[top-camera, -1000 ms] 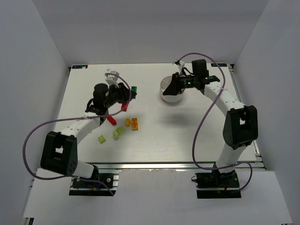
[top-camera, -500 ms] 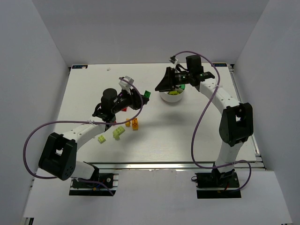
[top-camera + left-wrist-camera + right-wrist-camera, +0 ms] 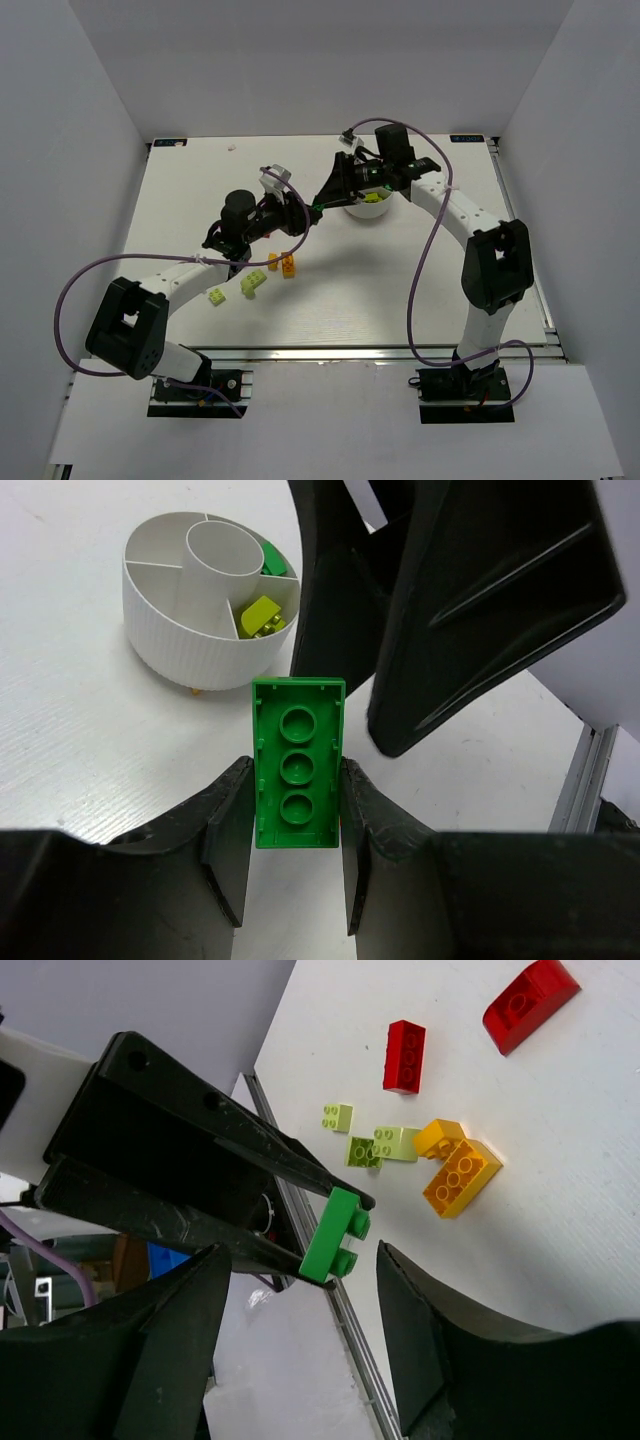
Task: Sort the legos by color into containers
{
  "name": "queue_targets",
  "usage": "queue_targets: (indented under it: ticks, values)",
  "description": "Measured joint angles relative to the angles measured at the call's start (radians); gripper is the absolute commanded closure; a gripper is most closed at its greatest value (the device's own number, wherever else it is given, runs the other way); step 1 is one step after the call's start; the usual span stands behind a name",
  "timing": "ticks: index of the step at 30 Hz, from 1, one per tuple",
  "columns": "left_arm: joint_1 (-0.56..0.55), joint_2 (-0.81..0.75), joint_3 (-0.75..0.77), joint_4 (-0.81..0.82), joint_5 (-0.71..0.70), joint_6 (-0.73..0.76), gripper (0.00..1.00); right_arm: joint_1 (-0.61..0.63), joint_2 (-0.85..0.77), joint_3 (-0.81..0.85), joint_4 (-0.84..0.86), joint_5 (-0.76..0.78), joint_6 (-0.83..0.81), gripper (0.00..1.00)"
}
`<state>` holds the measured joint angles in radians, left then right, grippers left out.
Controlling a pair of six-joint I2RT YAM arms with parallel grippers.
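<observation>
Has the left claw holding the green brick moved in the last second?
Yes. The left gripper carried the green brick rightward, closer to the white dish.

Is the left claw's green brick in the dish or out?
Out. The left claw pinches the brick between its fingers, apart from the dish.

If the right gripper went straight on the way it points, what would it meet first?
Probably the green brick pinched in the left gripper: it lies ahead, in line with the open right gripper; depth is unclear.
</observation>
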<state>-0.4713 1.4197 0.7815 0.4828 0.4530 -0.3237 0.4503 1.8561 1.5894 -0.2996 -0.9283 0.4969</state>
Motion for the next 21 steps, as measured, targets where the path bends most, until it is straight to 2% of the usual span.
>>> queue_targets:
  ticks: [3, 6, 7, 9, 10, 11, 12, 15, 21]
  values:
    - [-0.005, 0.0, 0.0, 0.006, -0.001, -0.006, 0.95, 0.013, 0.009, 0.0, 0.0, 0.018, 0.003, 0.43]
    - [-0.011, 0.0, 0.0, 0.011, -0.004, -0.011, 0.89, 0.016, 0.023, 0.0, 0.0, 0.037, 0.008, 0.58]
    - [-0.014, 0.0, 0.0, 0.012, -0.008, -0.014, 0.86, 0.016, 0.029, 0.0, 0.002, 0.04, 0.01, 0.68]
    - [-0.019, 0.0, -0.003, 0.006, -0.028, -0.014, 0.72, 0.016, 0.035, 0.0, 0.002, 0.044, 0.015, 0.82]
    - [-0.02, 0.0, -0.004, 0.003, -0.039, -0.013, 0.66, 0.016, 0.037, 0.0, -0.003, 0.056, 0.018, 0.94]
    - [-0.022, -0.003, -0.006, 0.002, -0.052, -0.01, 0.6, 0.016, 0.038, 0.0, -0.005, 0.068, 0.022, 0.99]
    - [-0.024, -0.005, -0.008, 0.0, -0.062, -0.008, 0.49, 0.016, 0.038, 0.0, -0.011, 0.077, 0.024, 1.0]
    - [-0.03, -0.027, -0.024, -0.002, -0.095, -0.015, 0.33, 0.016, 0.044, 0.014, -0.021, 0.091, 0.0, 1.0]
    - [-0.037, -0.129, -0.082, -0.004, -0.188, -0.05, 0.16, 0.003, 0.049, 0.072, -0.045, 0.146, -0.1, 1.0]
